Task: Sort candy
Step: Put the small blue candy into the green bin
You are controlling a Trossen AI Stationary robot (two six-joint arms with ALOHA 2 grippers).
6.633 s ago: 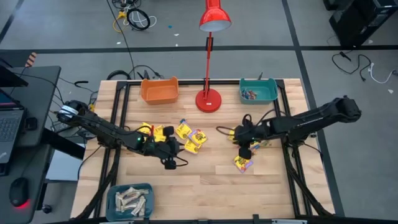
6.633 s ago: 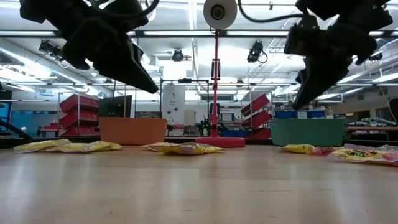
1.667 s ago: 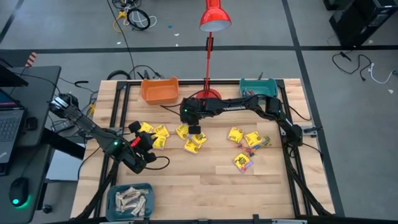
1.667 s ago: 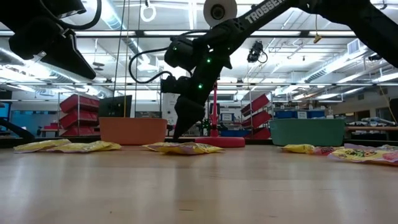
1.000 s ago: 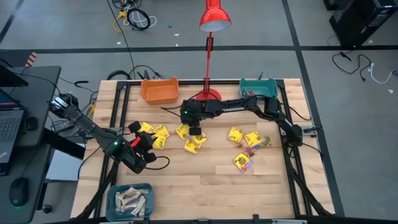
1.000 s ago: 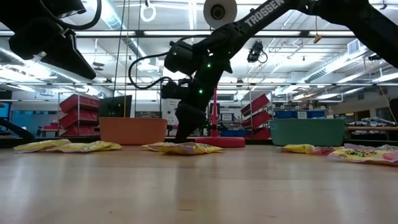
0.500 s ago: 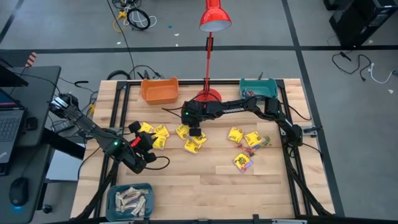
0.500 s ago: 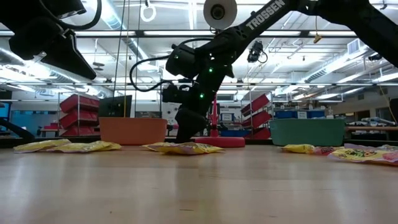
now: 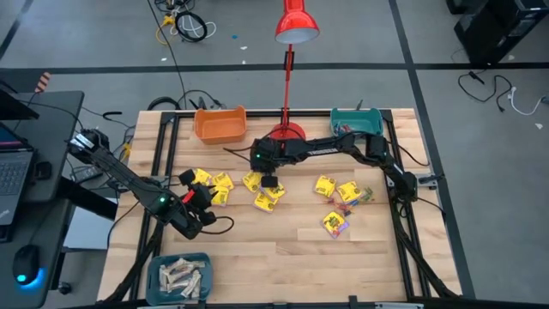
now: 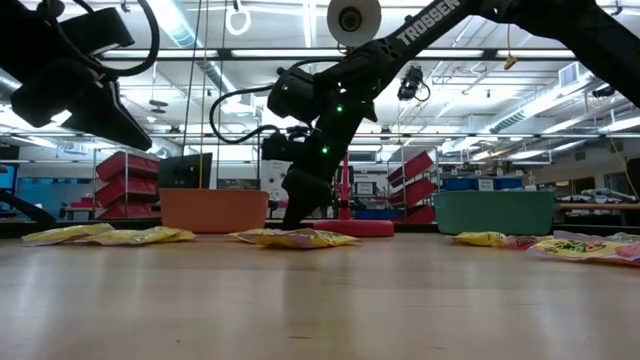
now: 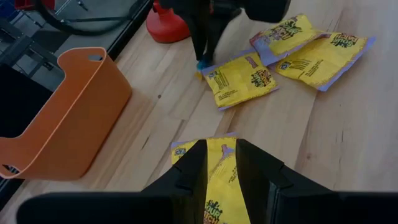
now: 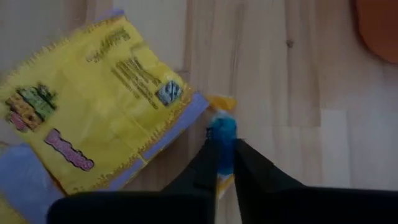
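Observation:
The candy lies scattered on the wooden table: yellow square packets (image 9: pixel 212 184) (image 9: pixel 267 194) (image 9: pixel 335 188) and small pieces. My right gripper (image 12: pixel 222 148) reaches across to the table's middle and is shut on a small blue wrapped piece (image 12: pixel 222 132), which lies beside the edge of a yellow packet (image 12: pixel 93 106). My left gripper (image 11: pixel 219 152) hovers above the left group of packets, open by a narrow gap, and a yellow packet (image 11: pixel 217 196) shows on the table below it. In the low view the left gripper (image 10: pixel 130 125) hangs well clear of the table. My right gripper pinches the small blue piece (image 11: pixel 203 64) between its two fingertips (image 12: pixel 210 155). The fingers come from above, slanting down steeply. The piece is down at the tabletop, right next to the yellow packet's edge; whether it is lifted clear does not show.
An orange bin (image 9: pixel 220 124) and a teal bin (image 9: pixel 356 124) stand at the far edge, with a red desk lamp's base (image 9: pixel 287 137) between them. A blue-grey bin holding pale bars (image 9: pixel 178 276) sits at the near left corner. Bare wood lies near the front edge.
My left gripper has kept about the same height over the table, but turned. My right gripper has moved across and down to the blue piece beside the yellow packet.

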